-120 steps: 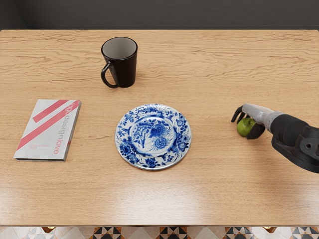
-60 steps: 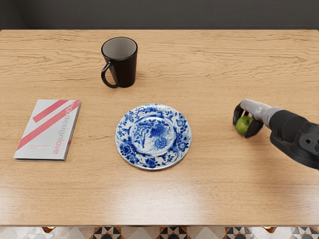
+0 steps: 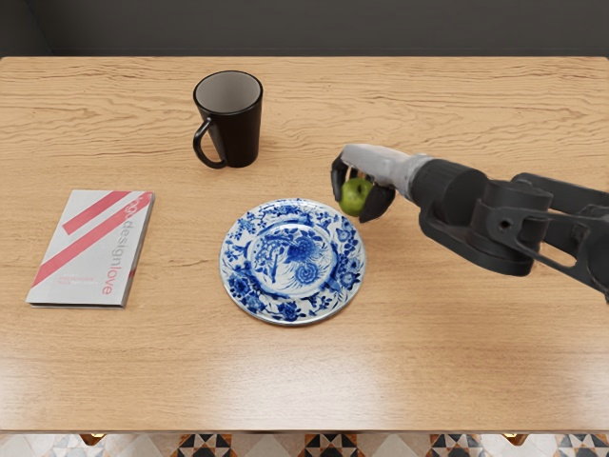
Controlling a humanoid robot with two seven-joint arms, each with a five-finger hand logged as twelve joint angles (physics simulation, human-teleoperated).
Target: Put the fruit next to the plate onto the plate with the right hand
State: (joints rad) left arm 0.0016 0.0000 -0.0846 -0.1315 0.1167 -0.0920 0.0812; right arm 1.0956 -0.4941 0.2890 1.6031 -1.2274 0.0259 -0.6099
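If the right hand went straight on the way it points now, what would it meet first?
Probably the black mug: the right hand, holding the green fruit, points left, beyond the far side of the plate. Its height is unclear.

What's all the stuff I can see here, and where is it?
table: one, light wood, fills the view
mug: one, black, far left of centre, handle toward the near left
book: one, white with red stripes, left side
plate: one, blue-and-white pattern, centre, nothing on it
fruit: one, green, held at the plate's far-right rim
right hand: one, silver and black, closed on the fruit
right arm: one, dark grey, from the right edge
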